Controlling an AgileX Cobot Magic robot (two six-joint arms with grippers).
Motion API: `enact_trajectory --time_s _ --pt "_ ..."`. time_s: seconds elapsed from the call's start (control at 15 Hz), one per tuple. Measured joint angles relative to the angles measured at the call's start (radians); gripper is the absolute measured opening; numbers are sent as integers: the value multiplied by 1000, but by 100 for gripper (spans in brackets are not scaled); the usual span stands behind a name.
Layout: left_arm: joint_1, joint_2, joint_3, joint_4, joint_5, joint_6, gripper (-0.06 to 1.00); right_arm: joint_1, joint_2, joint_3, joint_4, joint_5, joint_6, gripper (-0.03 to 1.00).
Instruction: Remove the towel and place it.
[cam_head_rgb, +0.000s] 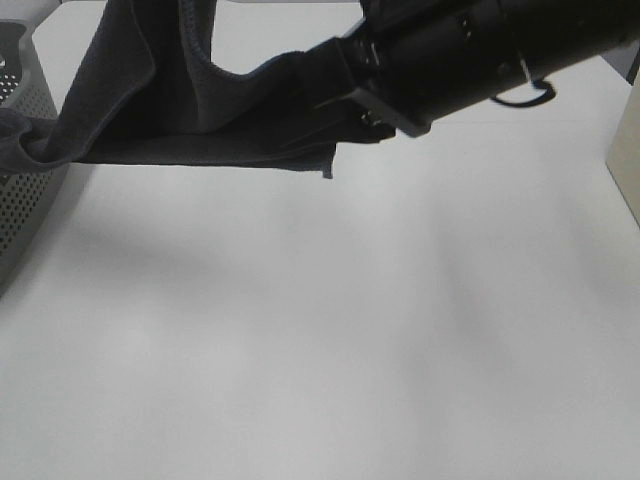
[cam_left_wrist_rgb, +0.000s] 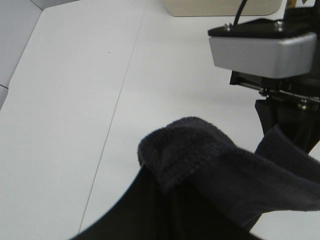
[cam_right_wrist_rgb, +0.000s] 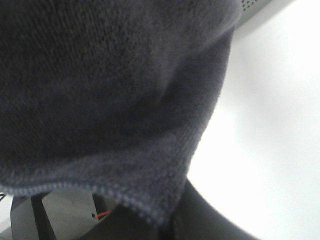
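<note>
The dark navy towel (cam_head_rgb: 200, 110) hangs in the air above the white table (cam_head_rgb: 320, 330), stretched between my two arms. One end hangs in front of the grey perforated basket (cam_head_rgb: 25, 170) at the far left. My right gripper (cam_head_rgb: 335, 95) reaches in from the upper right and is shut on the towel's right edge. In the right wrist view the towel (cam_right_wrist_rgb: 100, 100) fills most of the picture. In the left wrist view a thick fold of towel (cam_left_wrist_rgb: 200, 155) bunches right over my left gripper and hides its fingers. The left gripper is above the top edge of the exterior view.
A beige box (cam_head_rgb: 625, 160) stands at the table's right edge and also shows in the left wrist view (cam_left_wrist_rgb: 220, 7). The right arm's grey camera housing (cam_left_wrist_rgb: 260, 50) is close to the left gripper. The basket's wall (cam_right_wrist_rgb: 260, 10) shows in the right wrist view.
</note>
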Motion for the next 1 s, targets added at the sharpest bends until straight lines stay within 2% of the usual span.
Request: enact_trajectory --time_s 0.13,0.2,0.27,0.33,0.47,0.67,0.8,1.0 --pt "0 0 0 9 -11 46 0 0 -14 -145 -263 137 259 1" --pt "0 0 0 19 -40 61 0 0 -14 -220 -370 210 352 1" --pt "0 0 0 23 -57 65 0 0 -14 -260 -423 248 394 1" --pt "0 0 0 48 -148 71 0 0 -15 -406 -591 365 499 1" --pt "0 0 0 75 -248 71 0 0 -15 -521 -741 421 544 1" --pt "0 0 0 131 -384 72 0 0 -14 -641 -947 414 578 1" --pt "1 0 0 155 -463 72 0 0 0 -721 -1094 349 606 1" --pt "1 15 0 156 -582 68 0 0 15 -799 -1203 246 617 1"
